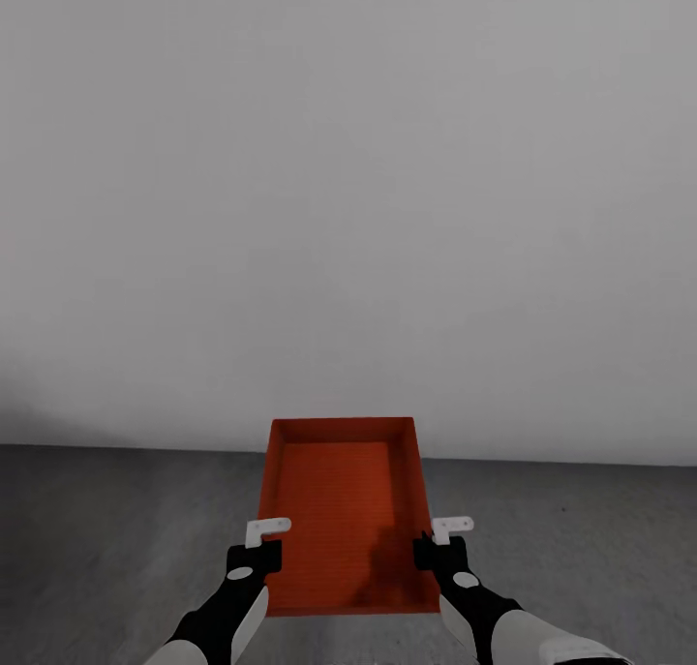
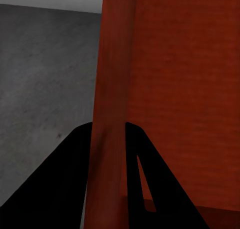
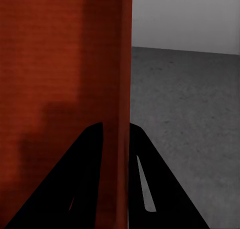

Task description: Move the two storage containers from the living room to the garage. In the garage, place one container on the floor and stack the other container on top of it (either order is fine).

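Grey, mottled concrete floor (image 1: 116,539) is seen stretching to a plain white wall (image 1: 348,191), which takes up most of the head view. One red-orange storage container (image 1: 339,510) is held above that floor, straight ahead of the robot, open side up, its long axis running away toward the wall.

It is carried between both arms. The left gripper (image 1: 263,541) is clamped on the container's left long wall near the near end, and the right gripper (image 1: 436,539) is clamped on the right long wall at about the same place, so the box is spanned by the two arms. In the left wrist view the thin wall (image 2: 112,114) is seen edge-on, pinched between the two dark fingers (image 2: 65,179) of the left gripper (image 2: 110,154), one finger outside and one inside the box; the ribbed inner bottom (image 2: 190,89) is seen beyond. In the right wrist view the same hold is shown: the right wall (image 3: 122,89) is nipped between the fingers (image 3: 75,179) of the right gripper (image 3: 116,154), with the jaws narrow, closed to the thickness of the wall.

A soft shadow is cast across the container's inner bottom near the right wall.
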Robot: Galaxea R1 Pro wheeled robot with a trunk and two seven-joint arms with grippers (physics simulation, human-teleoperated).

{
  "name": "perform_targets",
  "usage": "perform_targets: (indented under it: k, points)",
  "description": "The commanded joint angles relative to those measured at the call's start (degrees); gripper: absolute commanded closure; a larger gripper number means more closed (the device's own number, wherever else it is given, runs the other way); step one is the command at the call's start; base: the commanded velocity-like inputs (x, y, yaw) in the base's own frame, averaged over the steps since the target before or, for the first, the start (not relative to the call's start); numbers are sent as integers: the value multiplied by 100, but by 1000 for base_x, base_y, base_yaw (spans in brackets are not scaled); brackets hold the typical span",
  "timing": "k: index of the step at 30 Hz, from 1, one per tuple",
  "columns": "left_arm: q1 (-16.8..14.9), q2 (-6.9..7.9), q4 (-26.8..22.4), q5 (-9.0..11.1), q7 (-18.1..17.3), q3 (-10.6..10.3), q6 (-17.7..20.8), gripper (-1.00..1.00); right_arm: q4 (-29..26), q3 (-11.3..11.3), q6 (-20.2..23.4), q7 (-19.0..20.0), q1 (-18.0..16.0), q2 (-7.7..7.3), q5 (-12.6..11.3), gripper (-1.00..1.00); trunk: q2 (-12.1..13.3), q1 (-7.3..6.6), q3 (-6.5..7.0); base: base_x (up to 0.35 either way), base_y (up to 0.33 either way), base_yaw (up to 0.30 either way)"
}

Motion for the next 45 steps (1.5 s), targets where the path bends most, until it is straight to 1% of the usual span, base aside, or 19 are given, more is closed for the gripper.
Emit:
perform_targets:
  k: [1,45]
  points:
    - [-3,46,-261,-92,54,222,14,100,13,-131,-16,-43,-1,0,-12,100,-5,0,-17,0,0,0]
    - [-3,46,-261,-101,54,218,14,100,13,-131,-16,-43,-1,0,-12,100,-5,0,-421,0,0,0]
